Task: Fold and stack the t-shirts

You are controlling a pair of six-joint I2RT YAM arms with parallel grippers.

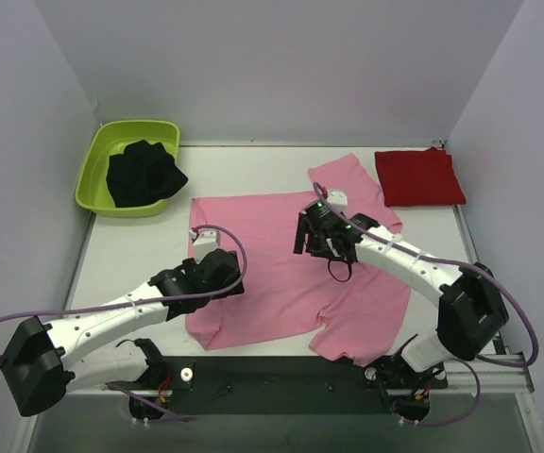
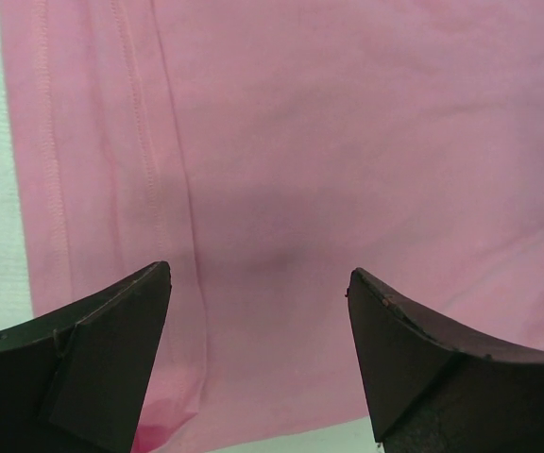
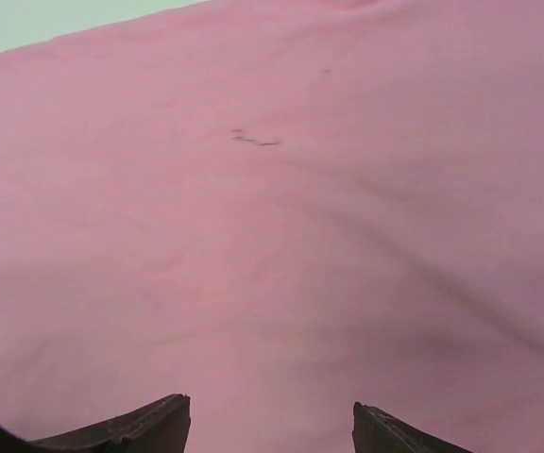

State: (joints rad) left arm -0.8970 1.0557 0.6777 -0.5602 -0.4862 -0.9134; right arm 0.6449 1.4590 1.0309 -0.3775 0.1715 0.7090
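Note:
The light pink t-shirt lies spread flat across the middle of the table, sleeves toward the right. It fills the left wrist view and the right wrist view. The deep red t-shirt lies folded into a square at the back right. My left gripper is open and empty over the shirt's left part, near its hem. My right gripper is open and empty just above the shirt's middle.
A lime green tub at the back left holds a black cloth. White walls close in the table at the back and both sides. Bare table shows left of the pink shirt.

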